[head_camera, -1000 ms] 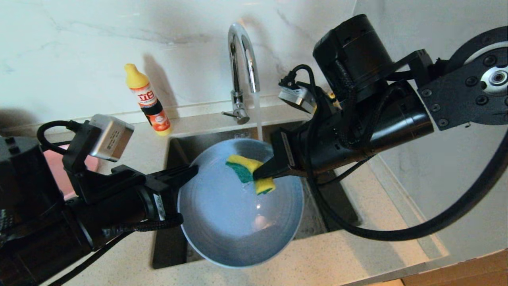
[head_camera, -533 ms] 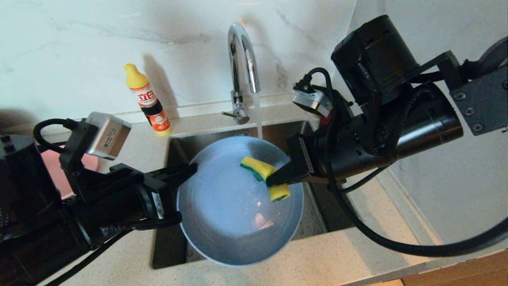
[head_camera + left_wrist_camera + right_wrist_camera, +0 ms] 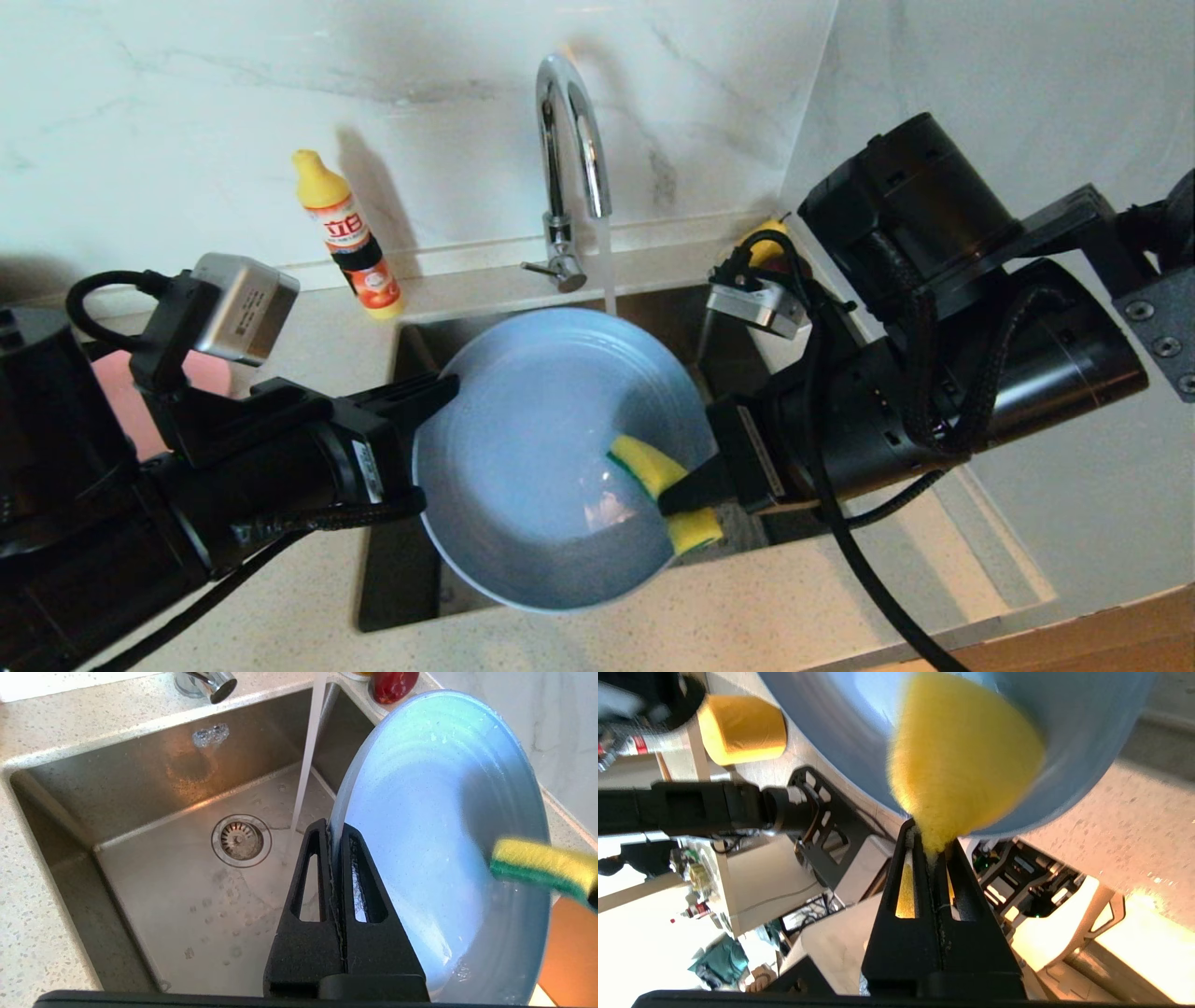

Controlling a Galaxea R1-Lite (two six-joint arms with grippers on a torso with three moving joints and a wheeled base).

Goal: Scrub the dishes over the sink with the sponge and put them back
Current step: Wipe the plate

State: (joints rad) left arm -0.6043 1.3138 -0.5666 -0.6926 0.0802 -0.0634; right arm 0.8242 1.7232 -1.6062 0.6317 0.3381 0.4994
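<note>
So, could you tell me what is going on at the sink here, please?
The robot is washing up. Its left gripper is shut on the rim of the light-blue plate, holding it tilted over the sink. Its right gripper is shut on the sponge, pressing it against the plate's inner face near the lower right rim. The tap is running, its stream falling into the basin behind the plate. A detergent bottle stands on the counter.

— What carries it all?
— A speckled stone counter point(image 3: 794, 607) with the sink point(image 3: 154, 858) set into it.
— And directly on it?
— A yellow-capped bottle point(image 3: 350, 238) by the wall, the tap point(image 3: 565, 168) behind the basin — and a pink plate point(image 3: 117, 397) at far left.
</note>
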